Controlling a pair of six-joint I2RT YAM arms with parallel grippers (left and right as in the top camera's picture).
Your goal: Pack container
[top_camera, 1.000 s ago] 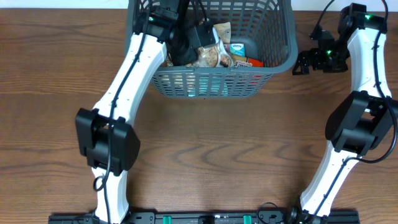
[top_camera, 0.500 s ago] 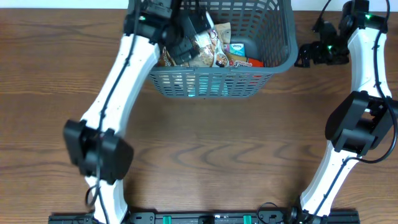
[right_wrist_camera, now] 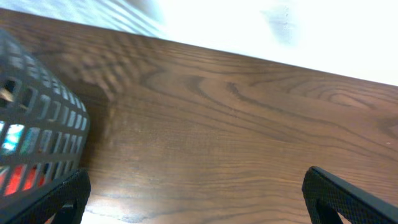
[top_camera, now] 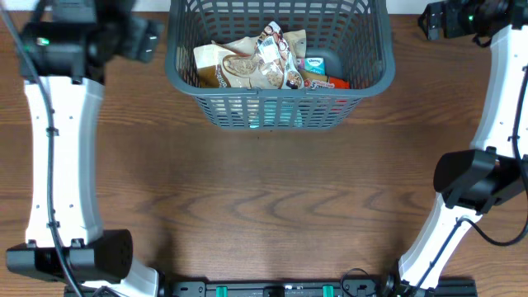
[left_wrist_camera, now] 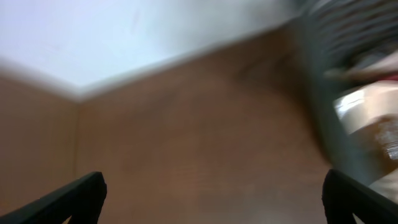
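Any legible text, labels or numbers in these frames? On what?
No text reads in any view.
Snack packets in the container: printing too small in the overhead view.
Small teal-labelled packet: label too small.
Left wrist view: motion-blurred, nothing legible.
Right wrist view: no writing shows.

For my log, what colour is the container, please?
The container is dark grey-blue, clearest overhead.

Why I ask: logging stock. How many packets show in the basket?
At least 5 show in the basket, among them a tan one at left, a white one in the middle, a teal-labelled one to its right, a red one by the near wall. More may hide underneath.
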